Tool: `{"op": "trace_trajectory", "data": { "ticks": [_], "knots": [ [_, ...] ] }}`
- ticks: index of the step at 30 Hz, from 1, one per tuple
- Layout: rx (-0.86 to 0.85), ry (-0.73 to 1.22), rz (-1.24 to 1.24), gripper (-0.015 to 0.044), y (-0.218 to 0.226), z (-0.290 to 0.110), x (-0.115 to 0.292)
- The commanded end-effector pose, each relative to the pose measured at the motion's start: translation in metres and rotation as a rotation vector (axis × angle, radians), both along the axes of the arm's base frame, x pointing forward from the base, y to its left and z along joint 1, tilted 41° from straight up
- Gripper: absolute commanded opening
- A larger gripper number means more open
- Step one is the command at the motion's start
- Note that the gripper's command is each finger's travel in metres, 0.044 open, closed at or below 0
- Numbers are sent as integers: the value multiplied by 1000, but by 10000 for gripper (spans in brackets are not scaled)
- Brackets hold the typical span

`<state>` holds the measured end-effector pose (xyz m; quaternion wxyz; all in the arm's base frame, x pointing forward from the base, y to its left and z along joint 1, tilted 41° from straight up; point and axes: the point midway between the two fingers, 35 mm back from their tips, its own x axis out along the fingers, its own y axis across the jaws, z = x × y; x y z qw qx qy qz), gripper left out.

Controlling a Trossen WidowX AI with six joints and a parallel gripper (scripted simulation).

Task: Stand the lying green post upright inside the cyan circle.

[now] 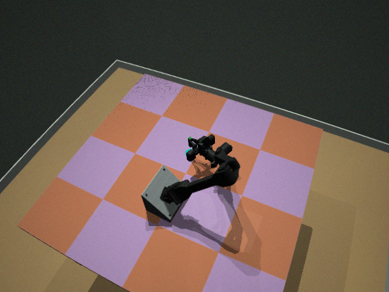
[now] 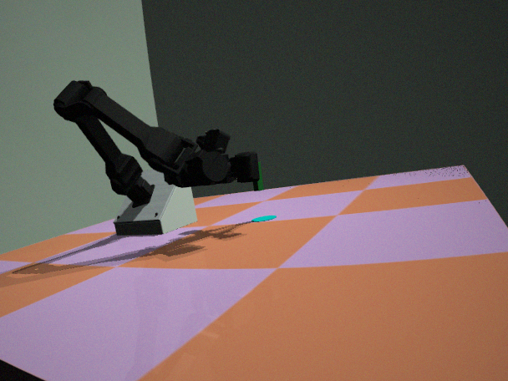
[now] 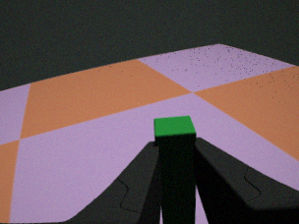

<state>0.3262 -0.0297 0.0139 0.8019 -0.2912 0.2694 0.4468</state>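
My gripper [image 1: 192, 145] [image 2: 254, 170] [image 3: 175, 149] is shut on the green post [image 1: 190, 138] [image 2: 260, 175] [image 3: 175, 127]. The post stands upright between the fingers, its top poking above them. In the wrist view its side is in shadow and looks dark. The cyan circle [image 1: 187, 151] [image 2: 264, 218] lies flat on a purple tile, right below the post. In the exterior view the post's lower end hangs clear above the circle, not touching the floor.
The arm's grey wedge base [image 1: 157, 189] [image 2: 175, 209] stands on the checkered purple and orange mat [image 1: 96, 166] [image 2: 376, 234], close by, to the left of the circle. A brown table [image 1: 349, 192] with a raised rim surrounds the mat.
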Motion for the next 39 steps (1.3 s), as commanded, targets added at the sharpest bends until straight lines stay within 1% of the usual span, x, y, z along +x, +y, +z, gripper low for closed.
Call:
{"op": "trace_trajectory", "data": {
  "ticks": [1, 7, 15, 26, 39],
  "knots": [
    [0, -5, 2, 23, -12, -13, -1],
    [3, -7, 1, 23, -29, -34, -7],
    [2, 3, -3, 23, -42, -50, -9],
    [2, 4, -3, 23, -42, -51, -9],
    [2, 4, -3, 364, -42, -51, -9]
  ]
}}
